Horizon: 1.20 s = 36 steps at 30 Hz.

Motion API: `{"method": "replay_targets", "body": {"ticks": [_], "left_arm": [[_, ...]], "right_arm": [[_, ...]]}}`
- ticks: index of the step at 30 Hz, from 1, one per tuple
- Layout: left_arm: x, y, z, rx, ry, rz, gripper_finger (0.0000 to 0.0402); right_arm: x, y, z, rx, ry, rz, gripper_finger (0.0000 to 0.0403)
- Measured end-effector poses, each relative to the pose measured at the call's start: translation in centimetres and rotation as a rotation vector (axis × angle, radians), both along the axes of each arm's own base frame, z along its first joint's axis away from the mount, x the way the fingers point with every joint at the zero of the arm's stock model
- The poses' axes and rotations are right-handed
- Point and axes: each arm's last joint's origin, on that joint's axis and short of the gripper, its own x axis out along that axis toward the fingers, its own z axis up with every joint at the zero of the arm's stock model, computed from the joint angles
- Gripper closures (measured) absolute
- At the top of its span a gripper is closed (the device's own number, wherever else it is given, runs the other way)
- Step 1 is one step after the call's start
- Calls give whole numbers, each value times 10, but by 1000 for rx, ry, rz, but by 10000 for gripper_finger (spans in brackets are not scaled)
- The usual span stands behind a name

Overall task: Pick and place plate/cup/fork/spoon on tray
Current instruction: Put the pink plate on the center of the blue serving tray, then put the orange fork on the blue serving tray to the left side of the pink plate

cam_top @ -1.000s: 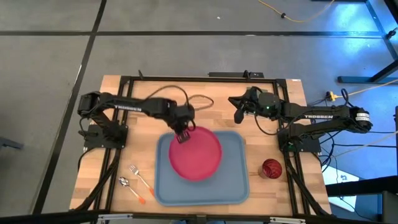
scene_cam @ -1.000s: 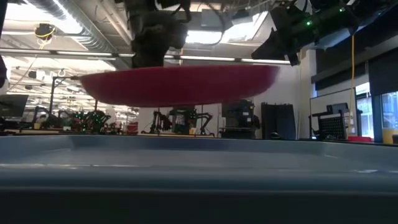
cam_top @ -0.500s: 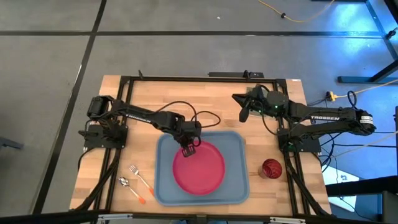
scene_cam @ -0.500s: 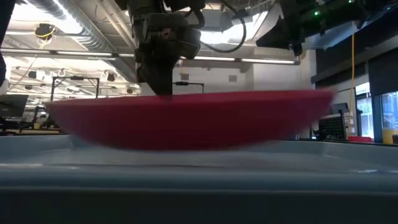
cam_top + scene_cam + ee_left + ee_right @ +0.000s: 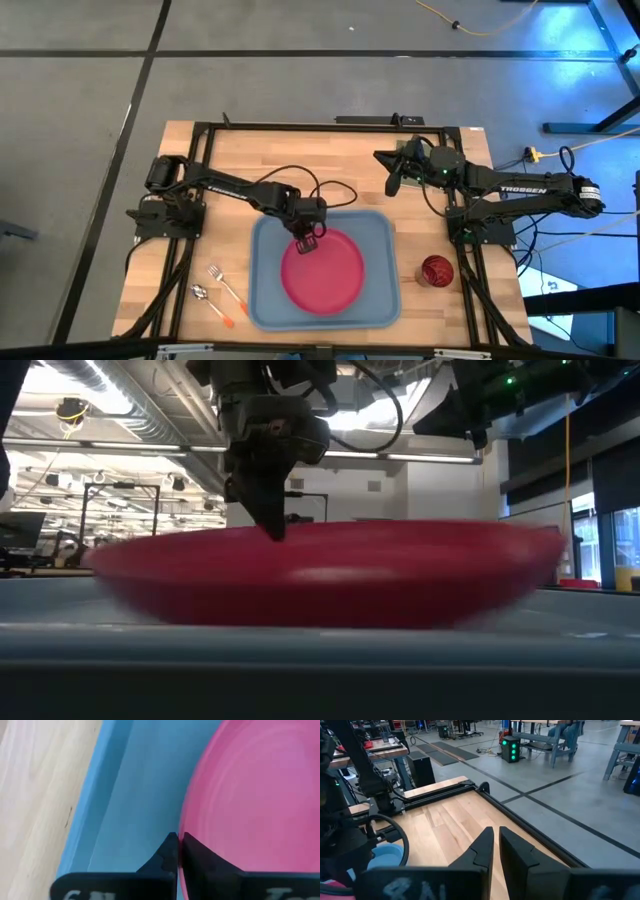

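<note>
Task status: approx. one of four items at destination, not yet released.

Plate [image 5: 322,271] over centre of tray [image 5: 266,300]; in low view sits at or just above tray floor, contact not confirmed. Left gripper [image 5: 305,240] clamped on plate's far-left rim; in left wrist view fingers [image 5: 170,851] nearly closed, with pink rim pinched between. Arm reaches in from left base across table [image 5: 240,160] to tray's back-left area.

Right gripper [image 5: 392,181] parked above bare wood near table's back edge, well apart from tray. In right wrist view fingers drawn almost together, narrow slit only, nothing held.

Outstanding:
- Cup [image 5: 436,271] on table to right of tray, just beside right arm's base frame. Untouched.
- Fork [image 5: 227,290] and spoon [image 5: 210,302] side by side on wood, left of tray's front-left corner, orange tips toward front. Untouched.

Judgement: plate placement in final stage, release pending. Cup suited to right arm, cutlery to left, by proximity. Cutlery lying flat and thin, likely hardest picks remaining.
</note>
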Motion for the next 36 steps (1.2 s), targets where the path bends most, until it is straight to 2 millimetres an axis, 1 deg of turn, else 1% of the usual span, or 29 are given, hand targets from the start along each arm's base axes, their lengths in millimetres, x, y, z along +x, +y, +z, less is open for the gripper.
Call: {"method": "replay_targets", "body": {"ticks": [3, 7, 10, 22, 27, 32, 34, 36], "left_arm": [[1, 0, -3, -3, 10, -3, 400], [2, 0, -8, -3, 20, -2, 382], [3, 0, -7, 0, 13, -9, 372], [3, 1, -7, 46, 8, -28, 359], [-1, 9, -1, 22, 20, -40, 355], [-14, 16, 19, -90, 163, -18, 355], [-24, 14, 23, -94, 246, -14, 355], [-29, 5, 21, -56, 290, -10, 354]], "right_arm": [[0, 0, 0, 0, 0, 0, 368], [0, 0, 0, 0, 2, 0, 368], [0, 0, 0, 0, 2, 0, 368], [0, 0, 0, 0, 3, 0, 368], [0, 0, -1, 1, 8, 0, 368], [-1, 0, -4, 9, 45, 0, 368], [-1, 0, -5, 16, 57, -1, 368], [-1, 0, -7, 23, 74, -2, 368]]}}
